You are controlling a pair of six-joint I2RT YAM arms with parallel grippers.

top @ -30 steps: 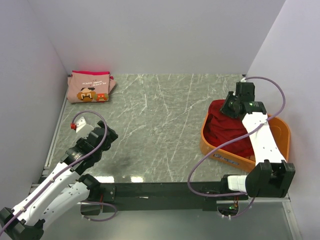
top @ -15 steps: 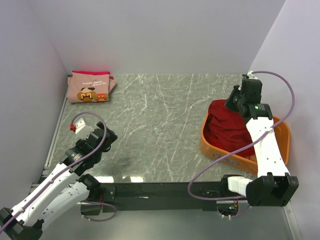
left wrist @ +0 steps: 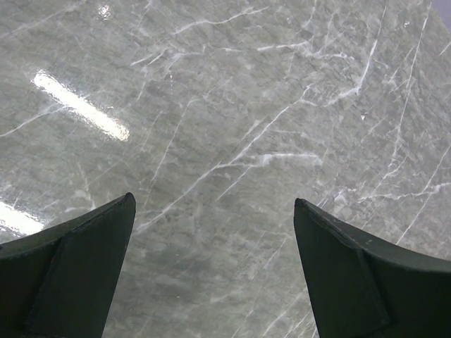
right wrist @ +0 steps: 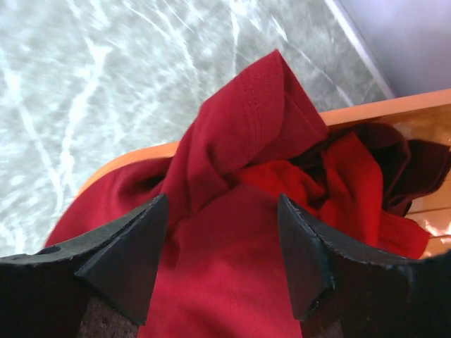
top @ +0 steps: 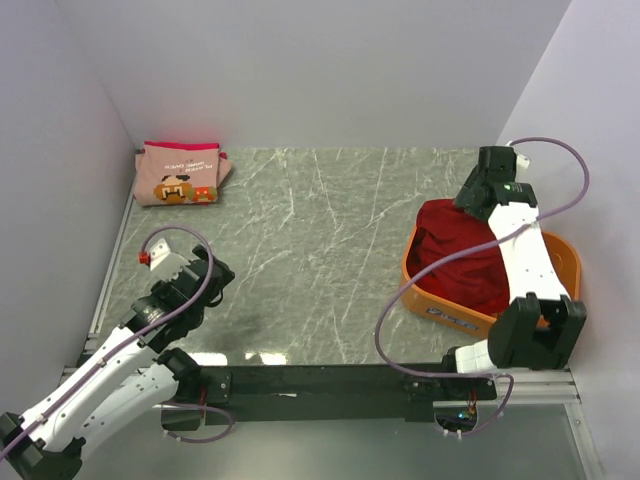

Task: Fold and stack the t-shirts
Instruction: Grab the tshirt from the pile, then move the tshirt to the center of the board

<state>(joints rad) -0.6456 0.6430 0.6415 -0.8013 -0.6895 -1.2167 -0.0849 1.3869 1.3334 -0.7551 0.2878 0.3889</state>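
Jaws apart: right jaws over red t-shirts (right wrist: 239, 232), left jaws empty.

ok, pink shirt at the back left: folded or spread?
Folded. The pink t-shirt lies as a small compact rectangle, face print up, in the far left corner.

White shells and black joints on the left arm (top: 100, 375) at seven o'clock and right arm (top: 525, 255) at four, each trailing a purple cable (top: 178, 227)
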